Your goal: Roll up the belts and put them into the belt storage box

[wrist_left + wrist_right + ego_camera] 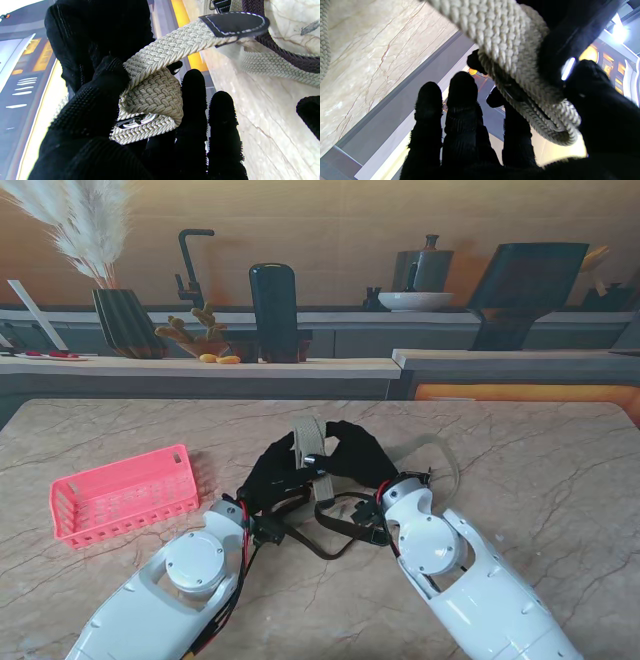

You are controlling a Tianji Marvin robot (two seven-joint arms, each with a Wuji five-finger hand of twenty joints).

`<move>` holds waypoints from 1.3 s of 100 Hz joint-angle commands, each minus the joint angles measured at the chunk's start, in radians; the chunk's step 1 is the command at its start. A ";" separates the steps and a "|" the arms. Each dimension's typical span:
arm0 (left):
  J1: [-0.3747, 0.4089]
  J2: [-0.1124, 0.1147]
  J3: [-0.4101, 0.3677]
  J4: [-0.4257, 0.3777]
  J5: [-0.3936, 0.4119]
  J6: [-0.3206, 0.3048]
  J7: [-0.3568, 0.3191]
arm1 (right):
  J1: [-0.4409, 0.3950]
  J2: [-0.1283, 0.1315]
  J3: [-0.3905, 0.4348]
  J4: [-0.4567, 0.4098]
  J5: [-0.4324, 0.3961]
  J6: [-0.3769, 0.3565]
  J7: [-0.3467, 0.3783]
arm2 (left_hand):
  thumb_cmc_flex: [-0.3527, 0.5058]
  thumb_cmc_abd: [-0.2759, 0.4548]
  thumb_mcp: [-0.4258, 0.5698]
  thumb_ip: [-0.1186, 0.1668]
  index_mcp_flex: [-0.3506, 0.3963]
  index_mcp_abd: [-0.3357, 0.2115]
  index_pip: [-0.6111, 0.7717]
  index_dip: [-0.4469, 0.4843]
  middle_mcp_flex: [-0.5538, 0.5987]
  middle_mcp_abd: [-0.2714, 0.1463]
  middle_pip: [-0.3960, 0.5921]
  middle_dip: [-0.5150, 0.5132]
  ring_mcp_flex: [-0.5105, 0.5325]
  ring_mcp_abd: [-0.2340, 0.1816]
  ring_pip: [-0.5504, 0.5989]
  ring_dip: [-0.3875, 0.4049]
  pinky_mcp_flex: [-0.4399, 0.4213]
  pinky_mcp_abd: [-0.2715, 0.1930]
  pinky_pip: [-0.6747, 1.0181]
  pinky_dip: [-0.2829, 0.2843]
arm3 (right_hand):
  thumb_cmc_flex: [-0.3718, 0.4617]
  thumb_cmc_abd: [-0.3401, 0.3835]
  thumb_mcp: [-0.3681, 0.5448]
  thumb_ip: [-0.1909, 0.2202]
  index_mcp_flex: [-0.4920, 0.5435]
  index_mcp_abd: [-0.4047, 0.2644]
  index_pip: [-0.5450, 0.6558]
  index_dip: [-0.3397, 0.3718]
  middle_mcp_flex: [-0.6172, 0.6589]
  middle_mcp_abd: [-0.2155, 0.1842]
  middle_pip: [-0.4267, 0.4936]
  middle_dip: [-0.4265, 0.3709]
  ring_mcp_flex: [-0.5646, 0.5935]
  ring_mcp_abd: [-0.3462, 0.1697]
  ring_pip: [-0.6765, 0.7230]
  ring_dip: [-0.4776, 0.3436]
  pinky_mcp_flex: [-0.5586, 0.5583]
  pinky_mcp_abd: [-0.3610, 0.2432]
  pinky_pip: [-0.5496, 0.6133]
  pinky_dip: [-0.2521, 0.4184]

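1. Beige belt [312, 442] held mid-worktop, partly rolled; left hand [268, 470] and right hand [362, 452] both clamped on it.
2. Advice: keep coil tight, edges aligned.
3. Pink box [125, 494] sits left, well apart.

In the stand view, both gloved hands are covering part of the beige belt [311, 442], but its roll is showing between them. The dark belt [340, 530] is running under the wrists. The right wrist view is cutting off the belt at its edge.
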 commanded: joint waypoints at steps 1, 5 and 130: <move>0.013 -0.002 -0.010 -0.019 0.016 -0.001 0.008 | -0.014 0.004 0.010 -0.012 0.002 0.010 -0.007 | 0.055 0.161 0.238 0.024 0.162 -0.141 0.582 0.084 0.144 -0.042 0.254 0.069 0.061 -0.026 0.070 0.029 0.025 0.013 0.046 0.028 | 0.009 0.034 0.048 0.076 -0.114 -0.023 -0.072 0.019 -0.047 -0.015 -0.012 0.012 -0.027 -0.002 -0.017 -0.009 -0.016 -0.005 -0.017 0.006; 0.013 -0.002 -0.015 -0.019 0.037 -0.008 0.021 | -0.018 0.005 0.015 -0.015 -0.001 0.012 -0.008 | 0.013 0.131 0.303 0.029 0.175 -0.145 0.602 0.095 0.161 -0.042 0.277 0.076 0.079 -0.031 0.094 0.035 0.039 0.021 0.060 0.031 | 0.010 0.038 0.028 0.081 -0.127 -0.018 -0.076 0.024 -0.059 -0.011 -0.012 0.014 -0.034 0.000 -0.023 -0.009 -0.022 -0.003 -0.021 0.009; 0.161 0.130 -0.418 -0.192 0.764 -0.079 -0.063 | -0.085 0.025 0.073 -0.039 -0.034 -0.001 0.022 | -0.029 0.136 0.368 0.085 0.165 -0.170 0.604 0.249 0.162 -0.058 0.361 0.183 0.128 -0.020 0.234 0.118 0.257 0.141 0.377 0.083 | -0.034 0.085 -0.207 0.110 -0.197 0.018 -0.164 0.059 -0.087 0.008 -0.086 0.024 -0.155 0.118 -0.411 -0.109 -0.116 0.071 -0.171 0.044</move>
